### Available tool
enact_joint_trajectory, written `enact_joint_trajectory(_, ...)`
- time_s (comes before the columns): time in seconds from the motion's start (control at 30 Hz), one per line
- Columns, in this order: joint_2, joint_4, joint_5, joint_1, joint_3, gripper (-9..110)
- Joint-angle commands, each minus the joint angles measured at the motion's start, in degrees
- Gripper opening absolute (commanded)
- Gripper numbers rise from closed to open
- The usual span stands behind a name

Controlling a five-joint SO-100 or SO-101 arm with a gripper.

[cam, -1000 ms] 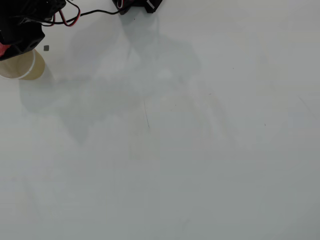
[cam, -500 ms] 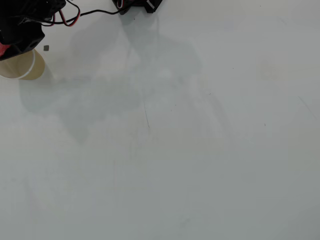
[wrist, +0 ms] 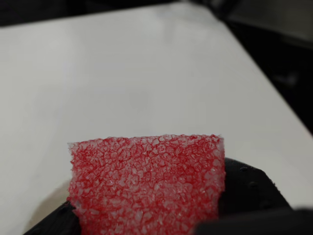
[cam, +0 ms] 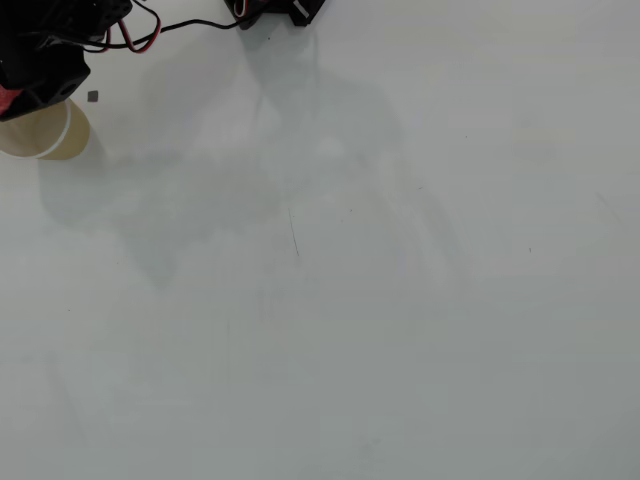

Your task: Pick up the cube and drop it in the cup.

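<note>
The red speckled cube (wrist: 146, 186) fills the lower part of the wrist view, clamped between the black fingers (wrist: 249, 188) of my gripper (wrist: 146, 218). In the overhead view my gripper (cam: 12, 92) is at the top left corner, and only a red sliver of the cube (cam: 4, 97) shows at the frame's left edge. The cup (cam: 42, 135) stands directly below it in that view, with its cream rim and tan wall partly covered by the gripper's black body. The cube hangs over the cup's far rim.
A tiny dark grey square speck (cam: 93, 96) lies just right of the gripper. Red and black cables (cam: 140, 35) and the arm's black base (cam: 275, 10) sit along the top edge. The white table (cam: 350, 300) stretches right and down to the frame's edges.
</note>
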Motion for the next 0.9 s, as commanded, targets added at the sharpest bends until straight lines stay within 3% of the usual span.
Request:
enact_joint_trajectory(0.0,2.4,0.1,-0.4,-0.5,-10.8,18)
enact_joint_trajectory(0.87,3.0,0.3,-0.6,-0.8,-10.3,31)
